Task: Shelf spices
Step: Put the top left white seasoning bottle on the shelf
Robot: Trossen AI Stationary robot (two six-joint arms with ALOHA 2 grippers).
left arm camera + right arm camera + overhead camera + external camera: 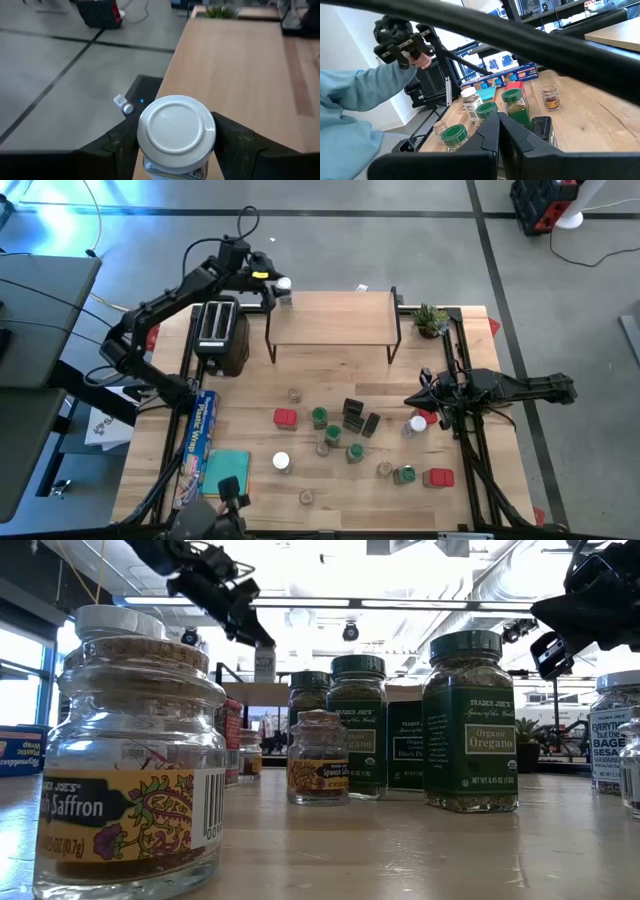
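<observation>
**High view: left arm held a jar at the shelf's far-left corner**

High view showed the left gripper (277, 288) clamped on a white-lidded jar (284, 283), poised just off the far-left corner of the shelf (330, 320). The left wrist view confirmed the grasp: both dark fingers (120, 145) pressed the sides of the jar (176, 134) below its smooth round lid, jar upright, with the pale wooden top (235, 70) stretching away ahead of it. The coming move seemed to turn on that relation: the shelf top lay directly forward of the jar, its long axis running along the desk's far edge, so a short carry inward and a lowering looked enough.

The right gripper (412, 402) hovered near the desk's right edge, over the scattered spices (340, 435); its fingers met in the right wrist view, holding nothing. The spices stayed mid-desk: glass jars with green ribbed lids, red tins, black boxes, tiny clear jars. The shelf was bare wood on thin black legs. A toaster (218, 330) stood beside it.
</observation>
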